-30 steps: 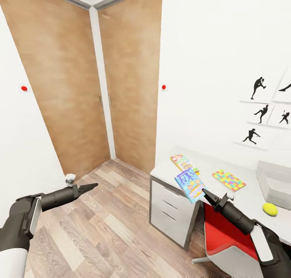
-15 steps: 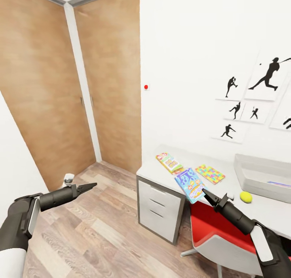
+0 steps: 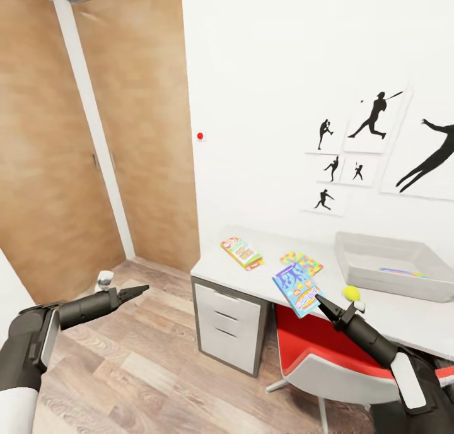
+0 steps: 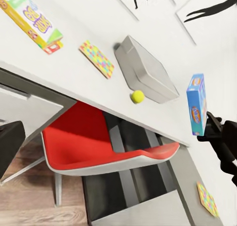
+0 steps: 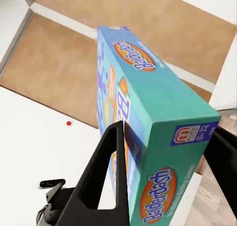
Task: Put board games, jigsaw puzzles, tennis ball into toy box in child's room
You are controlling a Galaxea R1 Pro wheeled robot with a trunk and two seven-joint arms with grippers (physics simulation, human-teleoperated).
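Observation:
My right gripper (image 3: 319, 301) is shut on a blue board game (image 3: 296, 289), held up in front of the table (image 3: 403, 323); the same box (image 5: 148, 137) sits between the fingers in the right wrist view. A second board game (image 3: 241, 252) lies on the table's left end, with a jigsaw puzzle (image 3: 301, 262) beside it. The tennis ball (image 3: 350, 293) rests near the front edge. The grey toy box (image 3: 353, 263) stands at the back with a flat item (image 3: 400, 272) inside. My left gripper (image 3: 135, 291) hangs open over the floor, holding nothing. Another jigsaw puzzle (image 4: 207, 199) lies farther along the table.
A red chair (image 3: 315, 352) is tucked under the table beside a white drawer unit (image 3: 230, 323). Wooden doors (image 3: 132, 125) fill the corner at left. Black sports silhouettes (image 3: 378, 115) hang on the white wall. The floor is wood plank.
The camera has turned right, so the doors slid left and the toy box came fully into view. Both arms keep their pose; the blue board game stays gripped.

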